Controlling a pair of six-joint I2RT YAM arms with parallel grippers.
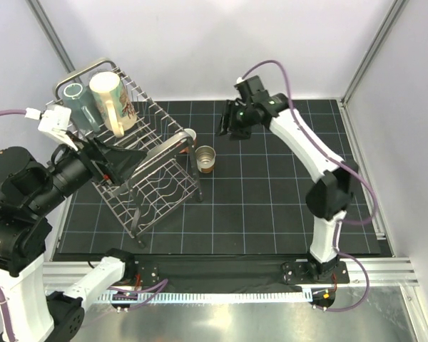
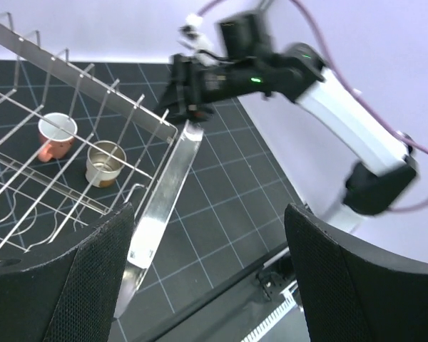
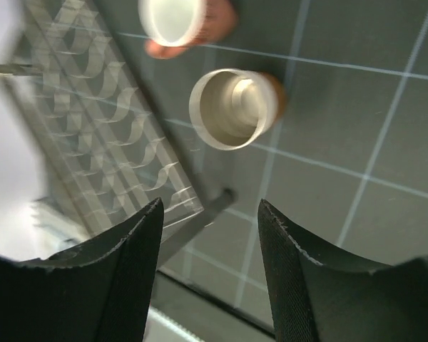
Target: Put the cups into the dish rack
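Note:
The silver wire dish rack point(image 1: 157, 187) stands at the left. A grey-teal tumbler point(image 1: 75, 102) and a cream mug with red-brown print point(image 1: 115, 104) lie in its far end. A salmon-pink mug point(image 1: 189, 135) and a small brown-based cup point(image 1: 206, 159) stand on the mat just right of the rack; both also show in the left wrist view point(image 2: 57, 134), point(image 2: 104, 163) and the right wrist view point(image 3: 180, 19), point(image 3: 233, 107). My left gripper point(image 1: 132, 161) is open and empty above the rack. My right gripper point(image 1: 230, 127) is open and empty above the mat, right of the pink mug. No clear glass is in view.
The rack's thick loop handle point(image 2: 164, 191) juts toward the two standing cups. The black gridded mat point(image 1: 271, 206) stretches right of the rack. White walls close the back and sides. The right arm point(image 2: 321, 100) reaches across the far side of the mat.

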